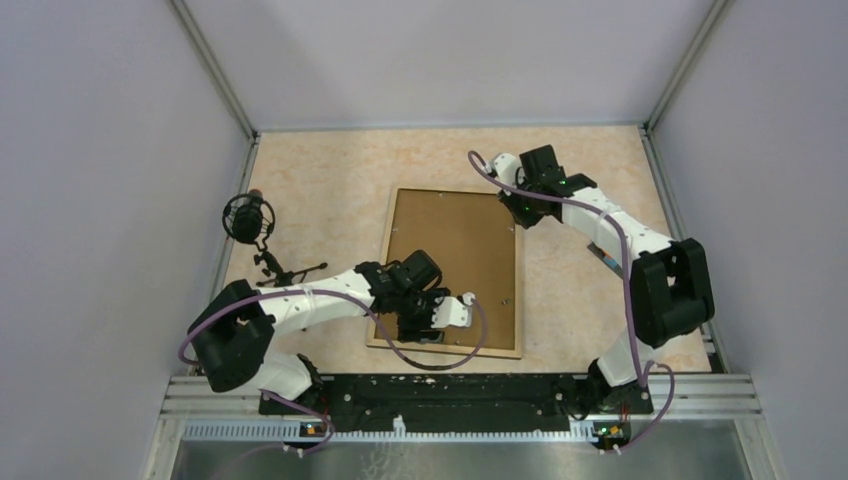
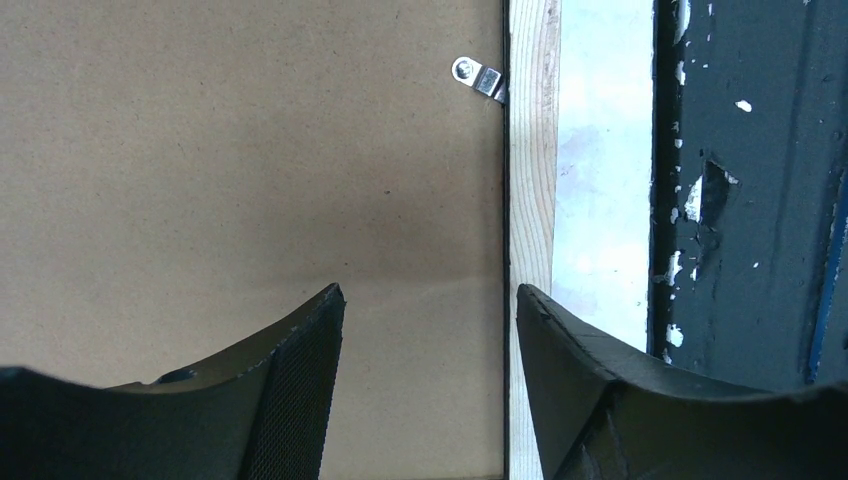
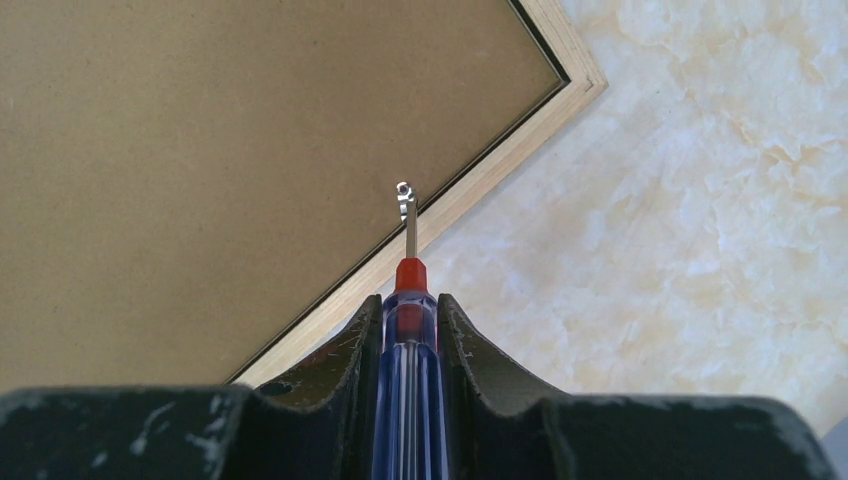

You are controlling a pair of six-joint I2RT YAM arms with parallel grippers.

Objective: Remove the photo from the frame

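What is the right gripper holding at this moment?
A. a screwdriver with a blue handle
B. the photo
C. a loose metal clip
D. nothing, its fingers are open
A: in the right wrist view, the right gripper is shut on the screwdriver, whose tip reaches a metal clip at the edge of the frame.

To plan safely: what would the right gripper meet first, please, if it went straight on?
Likely the small metal clip on the rim of the frame, met by the screwdriver the right gripper holds.
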